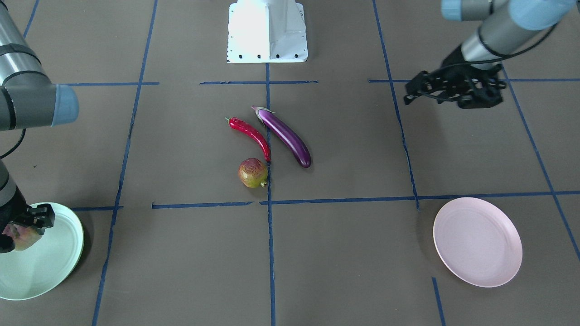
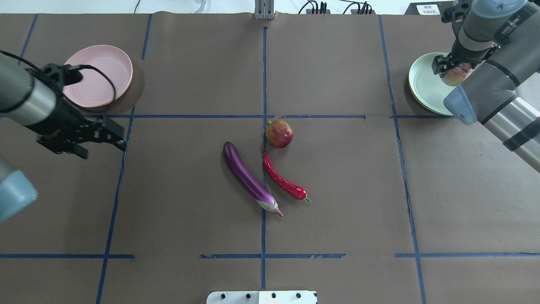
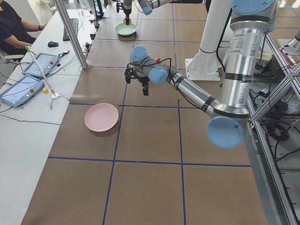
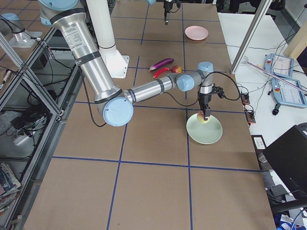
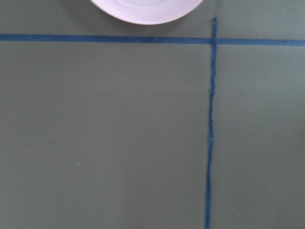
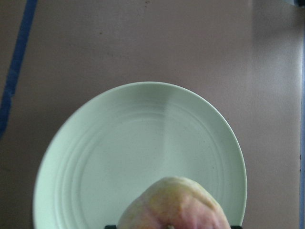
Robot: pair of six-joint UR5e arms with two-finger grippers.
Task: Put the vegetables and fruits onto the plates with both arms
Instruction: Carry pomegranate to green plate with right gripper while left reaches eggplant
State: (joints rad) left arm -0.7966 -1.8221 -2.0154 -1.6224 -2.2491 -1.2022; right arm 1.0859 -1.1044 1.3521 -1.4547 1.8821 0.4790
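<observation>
So in the overhead view's upper right, we see the right fingers (image 2: pixel 438 65) clamped on the peach (image 2: pixel 456 77), right over the green plate (image 2: pixel 424 90). We can't tell if it's touching the plate. The left fingers (image 2: pixel 110 131) sit spread apart with nothing between them at the left of the frame, just below the pink plate (image 2: pixel 99 76). Mid-frame on the desk (image 2: pixel 190 76), the eggplant (image 2: pixel 249 179) and chili (image 2: pixel 282 181) lie side by side, and the speckled fruit (image 2: pixel 279 134) is just beside the chili's tip.
</observation>
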